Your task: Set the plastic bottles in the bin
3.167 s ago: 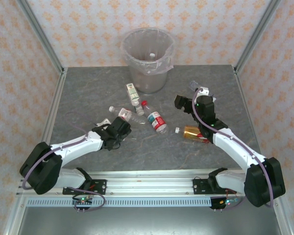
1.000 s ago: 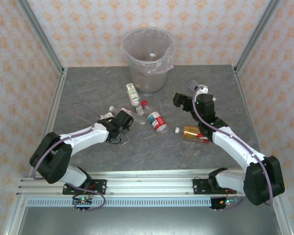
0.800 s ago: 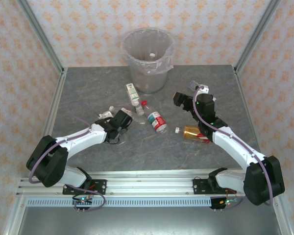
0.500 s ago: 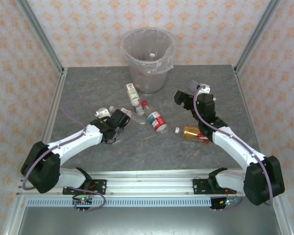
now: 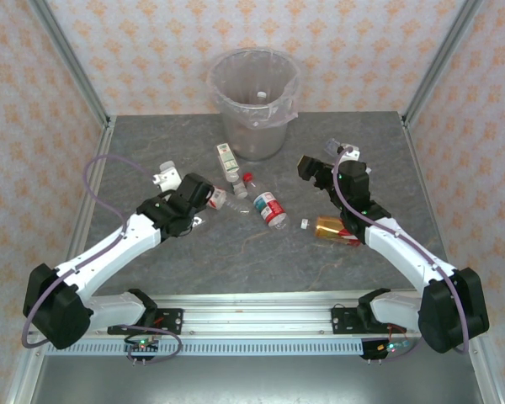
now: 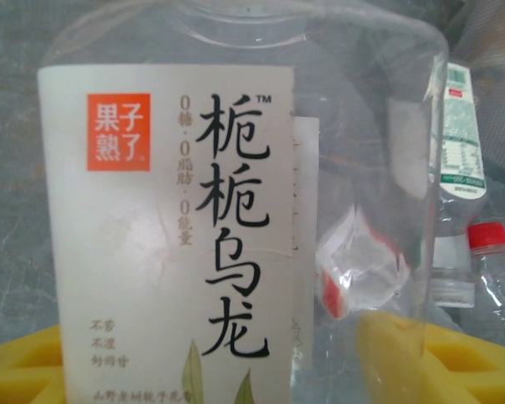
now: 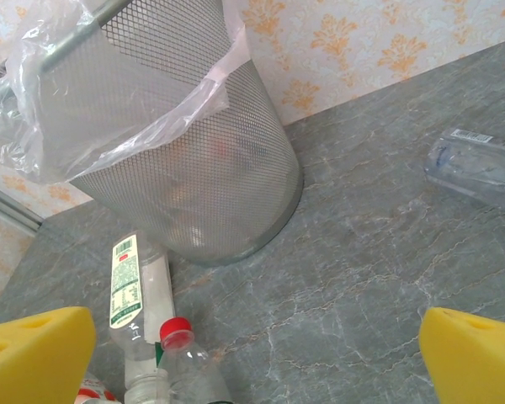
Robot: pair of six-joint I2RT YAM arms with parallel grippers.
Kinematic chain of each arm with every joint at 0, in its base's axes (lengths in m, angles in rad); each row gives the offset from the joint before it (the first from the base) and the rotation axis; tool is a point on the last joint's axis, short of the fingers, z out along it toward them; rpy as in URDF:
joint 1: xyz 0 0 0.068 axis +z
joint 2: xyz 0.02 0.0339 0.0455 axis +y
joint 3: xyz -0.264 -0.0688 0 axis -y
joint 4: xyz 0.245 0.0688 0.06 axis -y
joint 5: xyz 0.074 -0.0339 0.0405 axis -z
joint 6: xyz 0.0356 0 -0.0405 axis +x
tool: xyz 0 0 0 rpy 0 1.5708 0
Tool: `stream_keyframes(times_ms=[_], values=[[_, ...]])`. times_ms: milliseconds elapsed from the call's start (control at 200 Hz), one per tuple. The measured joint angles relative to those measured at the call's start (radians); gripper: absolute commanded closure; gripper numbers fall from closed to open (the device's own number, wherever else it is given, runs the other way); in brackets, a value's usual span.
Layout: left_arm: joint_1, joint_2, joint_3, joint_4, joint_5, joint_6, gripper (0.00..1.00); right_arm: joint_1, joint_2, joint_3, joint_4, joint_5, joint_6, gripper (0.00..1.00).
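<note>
Left of worktop (image 5: pixel 151 151) centre | left tool (image 6: pixel 227 370) clamped on white-labelled bottle (image 6: pixel 177 227) (clear plastic) | right tool (image 7: pixel 252 358) spread apart, facing bin (image 7: pixel 194 177).

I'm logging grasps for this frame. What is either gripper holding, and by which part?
The left gripper holds a clear white-labelled bottle by its labelled body, between the yellow fingers. The right gripper is open, holding nothing.
</note>
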Motion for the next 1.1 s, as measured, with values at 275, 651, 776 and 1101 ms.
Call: stream_keyframes(times_ms=[275,651,776,1101], values=[[0.076,0.008,0.087,0.037,0.023,0.125,1.0,0.0,-0.005,-0.007,0.0,-0.015,-0.008,0.01],[0.175,0.132,0.29,0.122,0.117,0.284,1.0,0.0,-0.029,-0.01,-0.005,-0.195,-0.053,0.01],[0.176,0.18,0.37,0.171,0.162,0.373,1.0,0.0,-0.036,-0.01,-0.011,-0.237,-0.056,0.01],[0.177,0.369,0.688,0.254,0.281,0.529,1.0,0.0,-0.087,-0.01,-0.034,-0.279,-0.044,0.01]])
